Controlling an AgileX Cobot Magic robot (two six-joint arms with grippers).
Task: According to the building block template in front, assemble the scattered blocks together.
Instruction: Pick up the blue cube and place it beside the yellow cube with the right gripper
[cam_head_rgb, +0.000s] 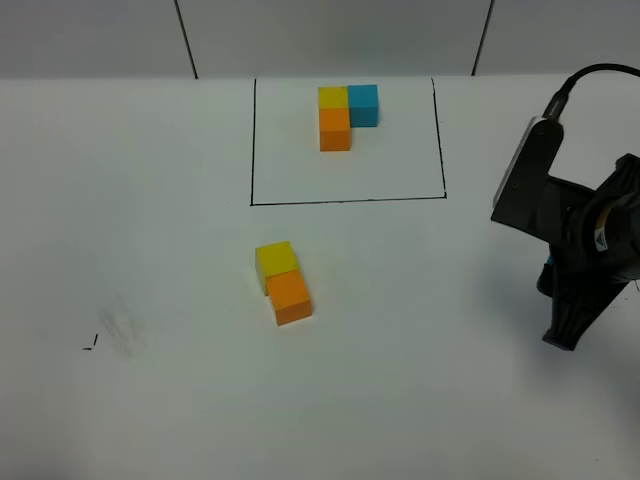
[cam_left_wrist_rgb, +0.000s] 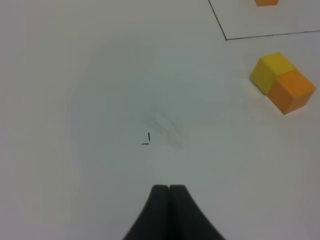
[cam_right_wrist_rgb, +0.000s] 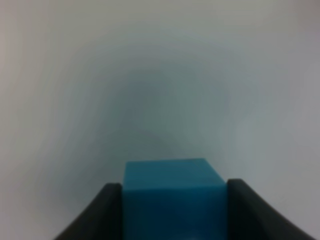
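At four o'clock the right gripper (cam_right_wrist_rgb: 172, 212) clamps the light blue cube (cam_right_wrist_rgb: 170, 182), well apart from the touching yellow cube (cam_head_rgb: 275, 258) and orange cube (cam_head_rgb: 291, 297); the left gripper (cam_left_wrist_rgb: 169, 189), near a black mark (cam_left_wrist_rgb: 147, 139), is closed empty.

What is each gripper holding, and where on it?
The right gripper clamps the light blue cube by two opposite side faces. The left gripper is shut on nothing.
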